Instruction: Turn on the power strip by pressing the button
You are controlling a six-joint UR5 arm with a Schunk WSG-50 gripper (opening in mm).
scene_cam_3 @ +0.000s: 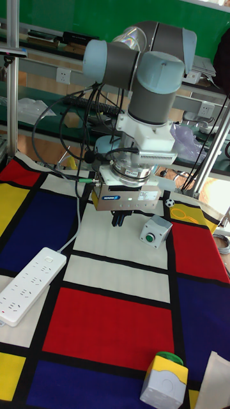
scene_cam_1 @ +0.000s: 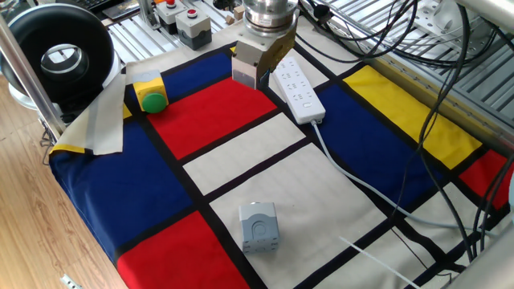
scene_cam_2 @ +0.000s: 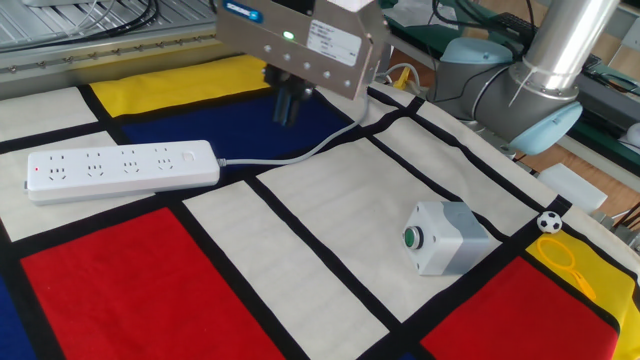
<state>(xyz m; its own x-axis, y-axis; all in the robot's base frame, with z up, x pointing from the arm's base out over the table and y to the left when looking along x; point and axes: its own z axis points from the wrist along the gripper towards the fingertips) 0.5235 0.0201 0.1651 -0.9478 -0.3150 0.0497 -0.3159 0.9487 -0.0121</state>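
Observation:
The power strip point(scene_cam_2: 120, 168) is a long white bar lying flat on the checked cloth, also seen as the power strip point(scene_cam_1: 299, 88) and the power strip point(scene_cam_3: 29, 284). Its button point(scene_cam_2: 187, 157) is a small pale switch at the cable end. The white cable point(scene_cam_2: 300, 150) runs away from that end. My gripper point(scene_cam_2: 288, 110) hangs above the white field, to the side of the cable and apart from the strip. Its dark fingers point(scene_cam_3: 119, 220) show as one stub with no gap and hold nothing. In one fixed view the gripper point(scene_cam_1: 247, 79) stands left of the strip.
A grey box with a green button point(scene_cam_2: 445, 238) sits on the white field. A yellow box with a green dome point(scene_cam_1: 150, 94) and grey boxes with red buttons point(scene_cam_1: 193, 24) stand at the far edge. Loose black cables point(scene_cam_1: 434, 120) hang at the right.

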